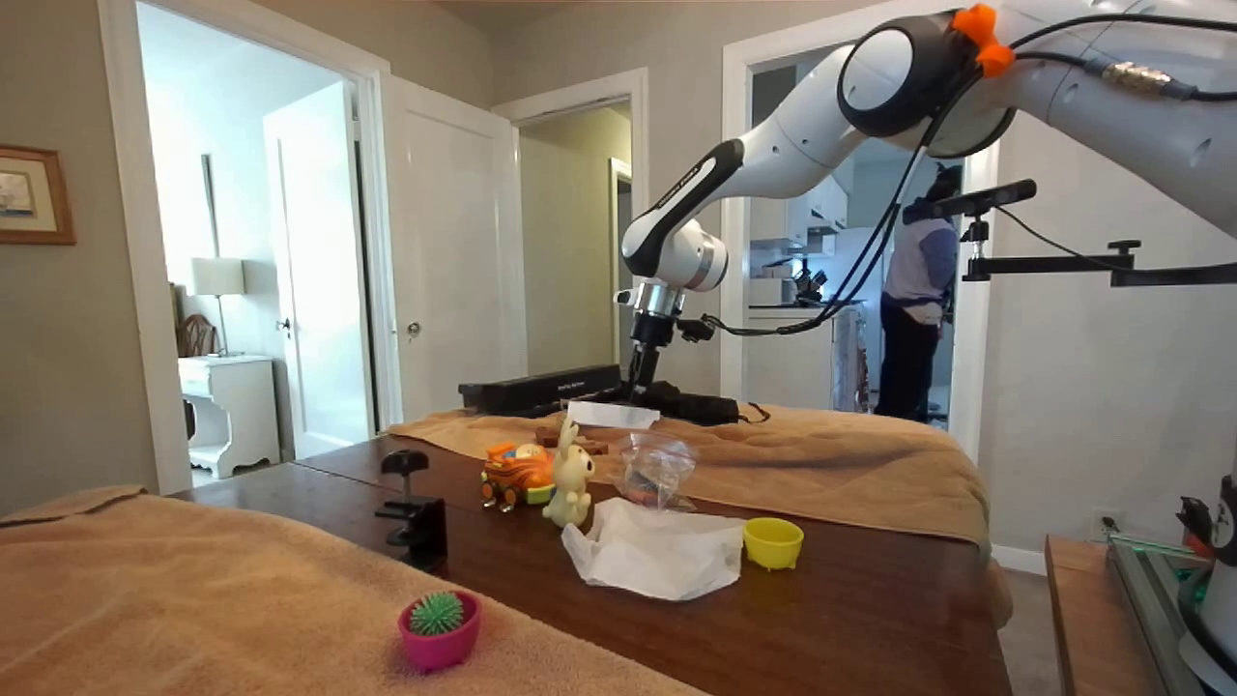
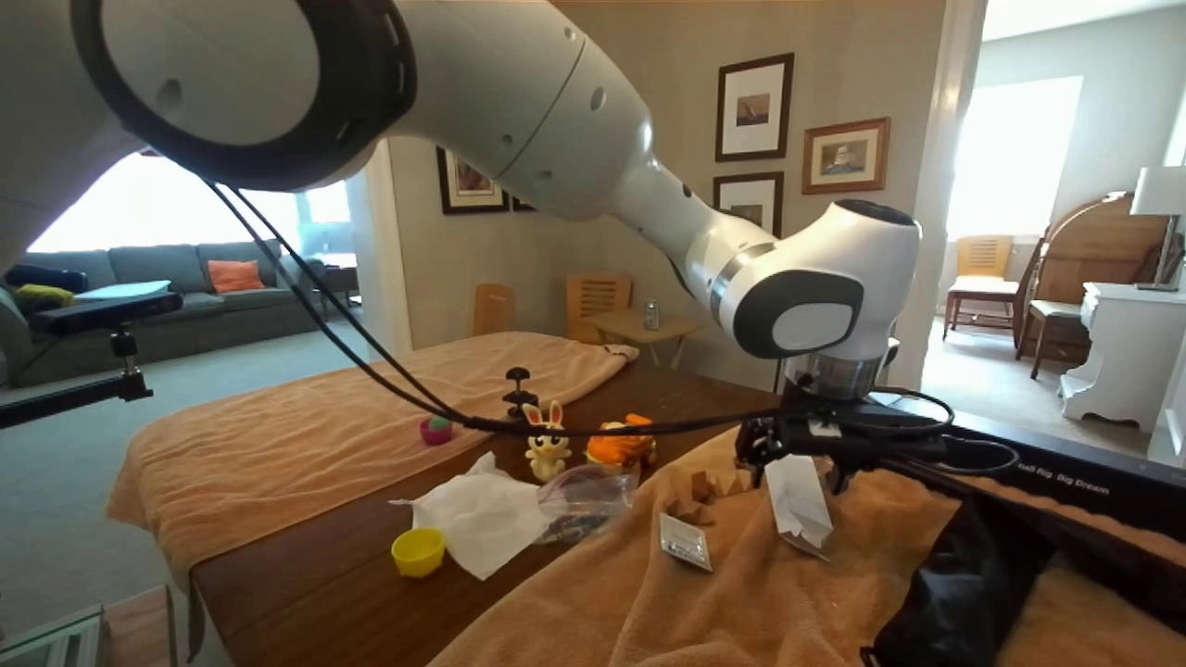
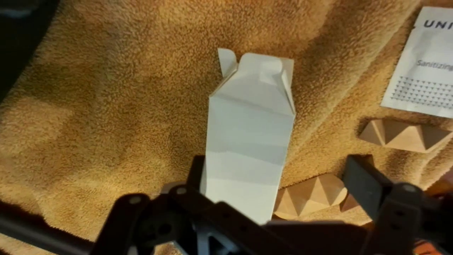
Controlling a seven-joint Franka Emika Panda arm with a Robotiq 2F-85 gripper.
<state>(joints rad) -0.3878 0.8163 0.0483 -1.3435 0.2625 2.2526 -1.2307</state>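
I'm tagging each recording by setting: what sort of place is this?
Most likely a home: an exterior view shows a sofa and framed pictures, and in both exterior views a shaded lamp stands on a white piece of furniture.

Pincer [image 1: 638, 387] near white box [image 1: 613, 416]; yellow cup [image 1: 773, 544] beside white paper [image 1: 667, 556].

The pincer [image 3: 279, 179] is black, the carton [image 3: 247, 138] between its jaws white, the towel [image 3: 124, 124] beneath tan-orange. Near the pincer, a white sachet [image 3: 421, 67] bears dark lettering and rows of small triangles. Farther from it, the bench [image 1: 870, 628] is dark brown, the cup [image 1: 773, 545] yellow, the pot [image 1: 441, 650] pink, and the spiky ball [image 1: 437, 613] green.
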